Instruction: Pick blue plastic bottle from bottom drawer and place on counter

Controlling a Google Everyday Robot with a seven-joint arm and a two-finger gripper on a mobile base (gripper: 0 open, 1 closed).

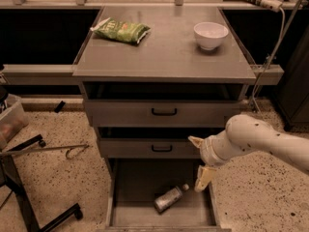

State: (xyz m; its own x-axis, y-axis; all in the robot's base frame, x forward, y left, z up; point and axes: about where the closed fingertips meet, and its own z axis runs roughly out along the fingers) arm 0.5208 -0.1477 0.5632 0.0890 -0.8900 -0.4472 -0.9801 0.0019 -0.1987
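The blue plastic bottle point(169, 198) lies on its side on the floor of the open bottom drawer point(133, 187), white cap pointing to the back right. My gripper point(199, 159) hangs over the drawer's right side, just above and to the right of the cap. It is open and empty, with one pale finger point(195, 141) up by the middle drawer front and the other point(203, 178) pointing down. The counter point(164, 52) is the grey top of the cabinet.
A green snack bag point(119, 31) lies at the counter's back left and a white bowl point(210, 35) at its back right. The two upper drawers point(163, 112) are shut. A black chair base point(29, 202) and a metal hook stand on the floor at left.
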